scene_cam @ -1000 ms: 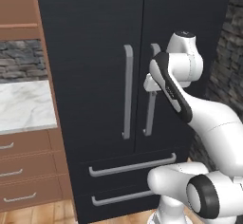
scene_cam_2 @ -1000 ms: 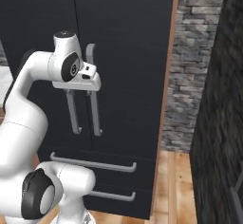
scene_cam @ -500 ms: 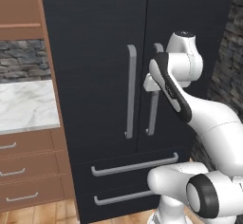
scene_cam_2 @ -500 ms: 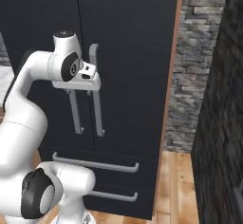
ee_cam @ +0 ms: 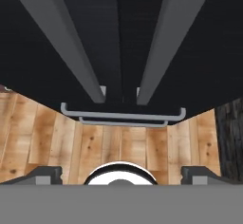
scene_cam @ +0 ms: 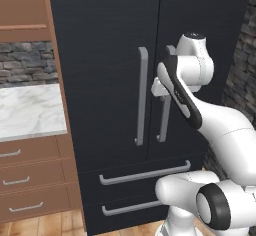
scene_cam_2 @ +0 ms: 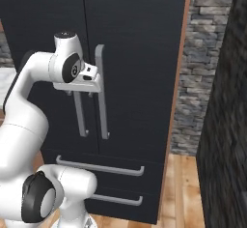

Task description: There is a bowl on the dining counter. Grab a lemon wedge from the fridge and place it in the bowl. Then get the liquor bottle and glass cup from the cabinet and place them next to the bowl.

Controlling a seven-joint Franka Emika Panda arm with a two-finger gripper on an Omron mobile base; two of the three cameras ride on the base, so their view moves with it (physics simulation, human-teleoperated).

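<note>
Hand view: claw [ee_cam: 121, 173] spread wide, empty, facing the fridge [ee_cam: 121, 38] handles.

Grey stone wall [scene_cam_2: 198, 77] runs to the right, more stone [scene_cam: 22, 62] shows above a marble worktop [scene_cam: 30, 112]. Brown drawers [scene_cam: 32, 180] sit beneath it with silver handles. Wood plank floor [scene_cam_2: 183, 188] below, evenly lit.

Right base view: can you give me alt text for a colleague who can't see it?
The white arm holds its open pincer against the closed black fridge, level with the two grey vertical handles. Two drawers sit below, with a stone wall to the right.
</note>
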